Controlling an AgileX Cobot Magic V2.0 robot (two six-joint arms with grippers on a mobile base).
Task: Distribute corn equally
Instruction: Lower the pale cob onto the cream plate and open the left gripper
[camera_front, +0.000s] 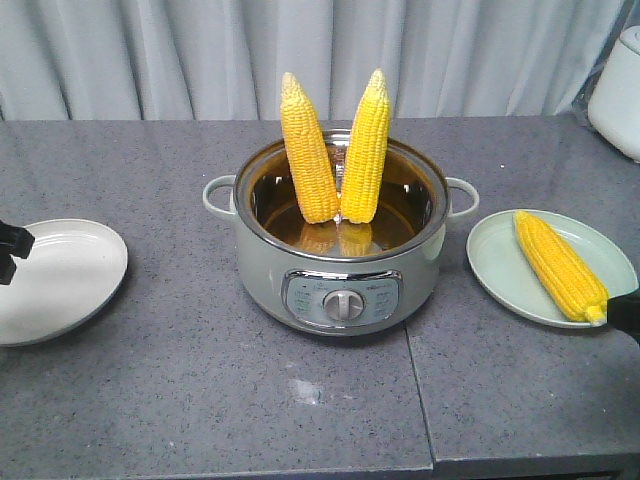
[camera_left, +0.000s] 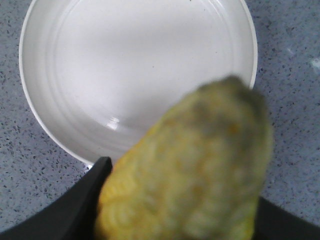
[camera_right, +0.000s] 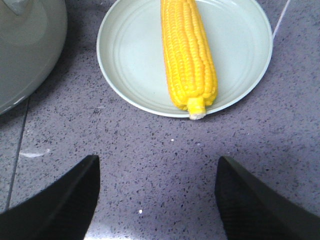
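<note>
Two corn cobs stand upright, tips up, leaning on the rim of a grey electric pot. Another corn cob lies on the pale green plate at the right. My right gripper stands open on the near side of that plate, with only bare counter between its fingers. Above the white plate at the left, my left gripper is shut on a blurred yellow corn cob. The front view cuts that cob off.
The pot sits mid-counter with a side handle pointing toward the green plate. A white appliance stands at the back right corner. A seam runs through the grey speckled counter, and a curtain hangs behind.
</note>
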